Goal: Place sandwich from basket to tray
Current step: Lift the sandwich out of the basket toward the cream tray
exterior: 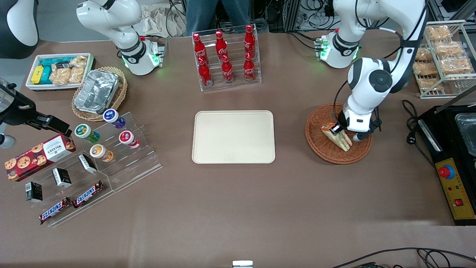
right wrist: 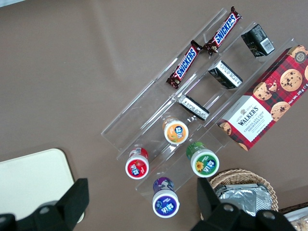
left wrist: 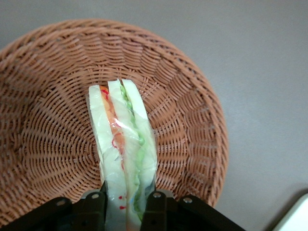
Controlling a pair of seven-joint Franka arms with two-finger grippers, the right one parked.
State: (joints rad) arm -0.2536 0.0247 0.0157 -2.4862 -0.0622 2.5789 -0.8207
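Gripper (left wrist: 126, 208) down in the basket (exterior: 319, 149), fingers (left wrist: 94, 206) pinching one end of the sandwich (left wrist: 124, 144). Sandwich sits on edge in the basket; its long axis runs straight out from the gripper across the weave.

Tray (exterior: 233, 136) lies bare on the brown table (exterior: 238, 208), well apart from the basket, toward the parked arm's end. Carry path between them looks open.

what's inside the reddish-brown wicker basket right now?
Only the triangular wedge sandwich, lying in the round reddish-brown wicker basket, with the left gripper shut on one end. The weave directly under the sandwich and gripper is covered. The cream tray holds nothing.
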